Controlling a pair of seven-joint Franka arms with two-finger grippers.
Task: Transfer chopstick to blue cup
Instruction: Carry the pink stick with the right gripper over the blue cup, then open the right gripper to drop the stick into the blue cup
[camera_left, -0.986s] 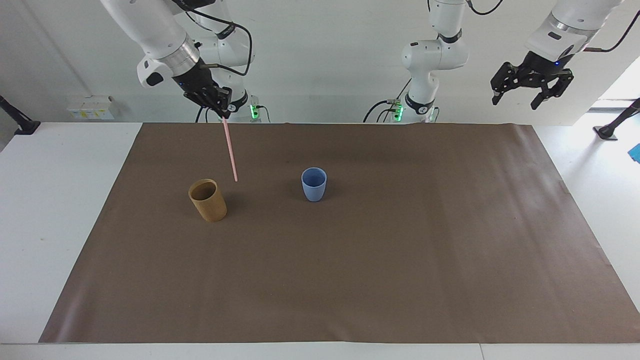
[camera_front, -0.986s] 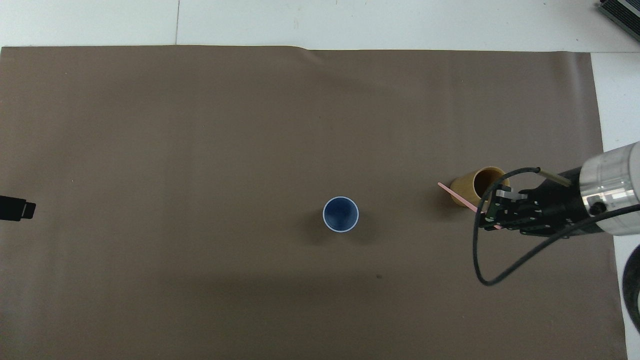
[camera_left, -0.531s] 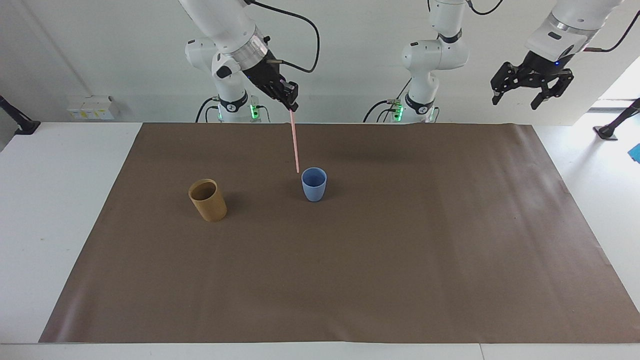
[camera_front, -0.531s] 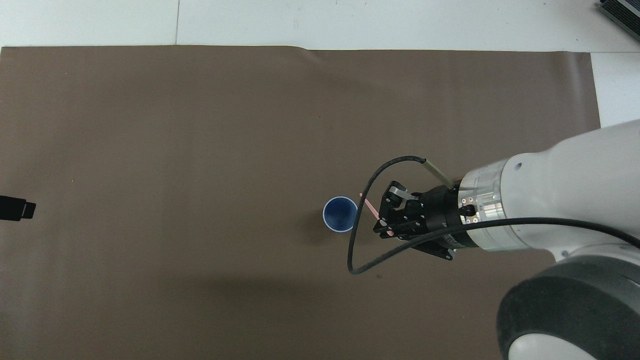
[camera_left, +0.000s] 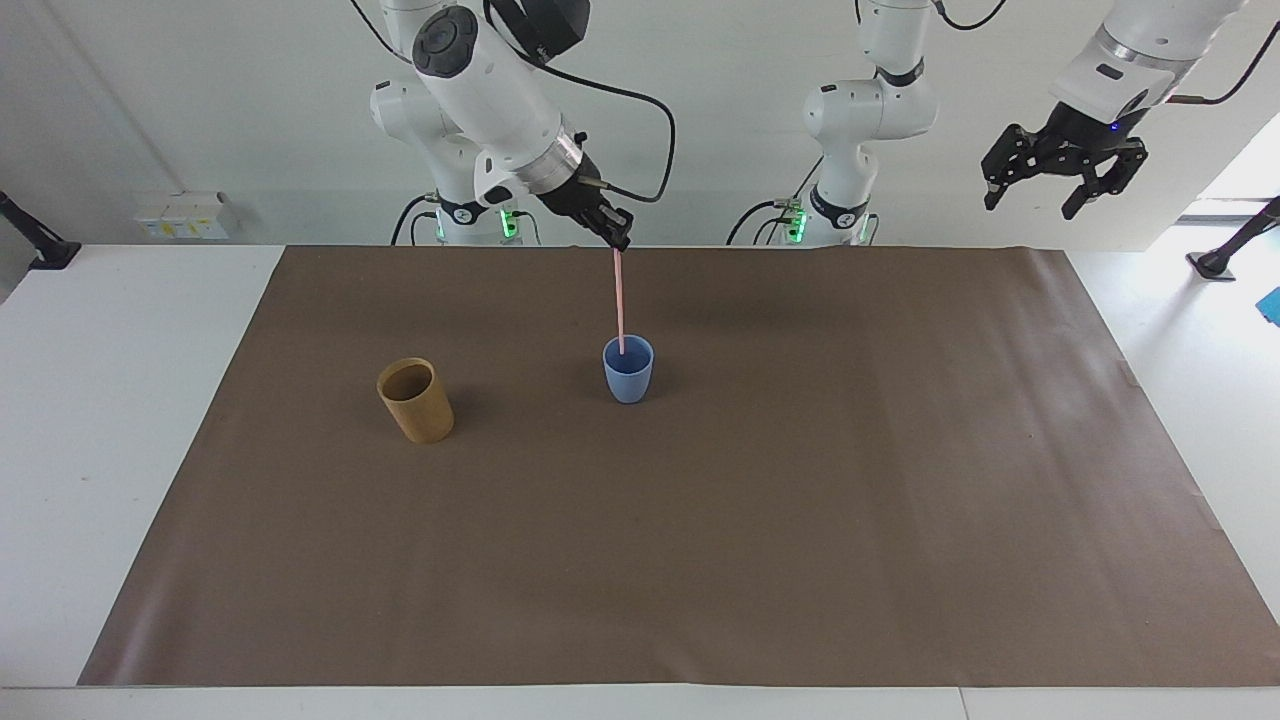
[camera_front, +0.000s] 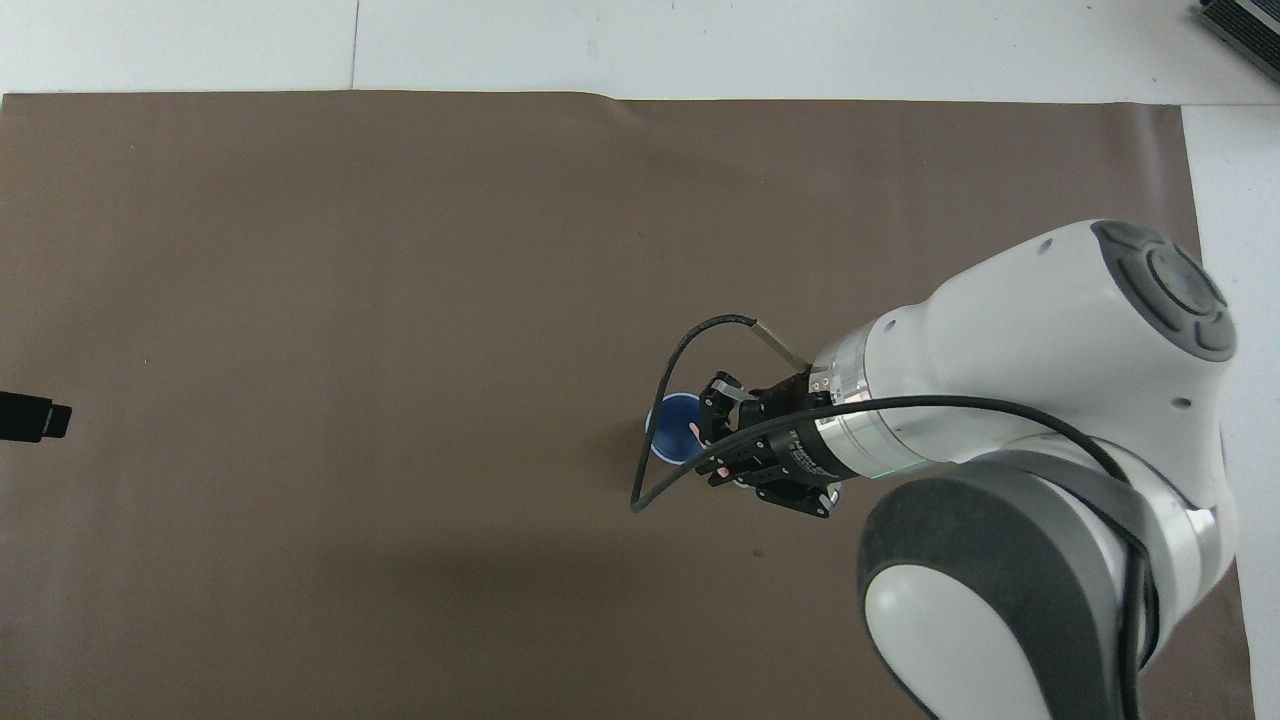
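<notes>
The right gripper (camera_left: 617, 240) hangs over the blue cup (camera_left: 628, 369), its fingertips pinched tight on the top end of the chopstick (camera_left: 620, 300). The pale pink stick drops almost straight down from that grip, only slightly tilted, and its lower tip sits at the mouth of the cup, just at or inside the rim; whether it touches the inner wall I cannot tell. In the overhead view the gripper (camera_front: 712, 450) hides part of the cup (camera_front: 668, 425), and only a small pink bit of the stick (camera_front: 693, 430) shows against the dark blue inside. The cup stands upright on the brown mat (camera_left: 700, 560), directly below the closed fingers. Off to one side of the gripper, toward the right arm's end of the table and a little farther from the robots than the blue cup, stands a tan cup (camera_left: 415, 400), upright and well apart from both the blue cup and the stick. Away at the left arm's end, the left gripper (camera_left: 1062, 180) hangs high in the air over the edge of the mat, its fingers spread wide and holding nothing; that arm is waiting. In the overhead view only its dark tip (camera_front: 30, 418) shows at the edge of the picture.
</notes>
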